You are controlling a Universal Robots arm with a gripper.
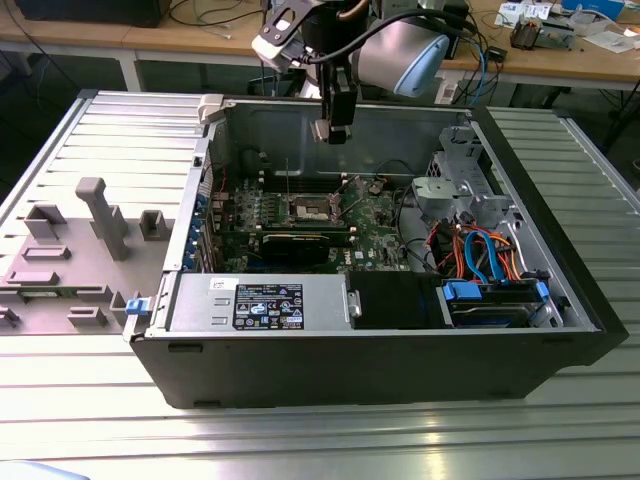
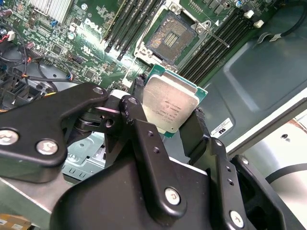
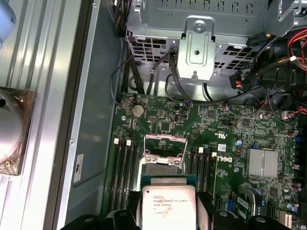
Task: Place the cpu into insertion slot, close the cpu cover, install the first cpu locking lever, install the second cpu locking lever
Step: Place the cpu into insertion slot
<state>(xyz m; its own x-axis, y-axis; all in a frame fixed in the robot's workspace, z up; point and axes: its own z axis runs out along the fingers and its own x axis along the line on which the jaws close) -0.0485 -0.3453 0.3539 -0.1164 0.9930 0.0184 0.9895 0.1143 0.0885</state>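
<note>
The gripper (image 1: 331,128) hangs over the open computer case (image 1: 400,370), just below the case's upper rear wall in the exterior view and well above the green motherboard (image 1: 375,235). Its two black fingers (image 2: 135,108) are closed in on the cpu (image 2: 170,104), pinching the chip by two opposite edges, so the gap between them is only as wide as the chip. The silver-grey top faces the wrist cameras, and a thin green border shows around the edge away from the gripper.

The cpu is clear of the board and touches nothing but the fingers. In the first wrist view the cpu (image 3: 168,206) sits just beside the insertion slot (image 3: 163,168), overlapping its near rim. In the second wrist view the insertion slot (image 2: 171,40) lies beyond the chip's free edge, its dark centre uncovered between the rows of black memory slots (image 2: 128,28).

The cpu cover (image 3: 165,137) is swung back off the socket on the side away from the chip.

At the exterior view's left, a grey fixture (image 1: 100,215) stands on the ribbed metal table (image 1: 300,440) outside the case.
</note>
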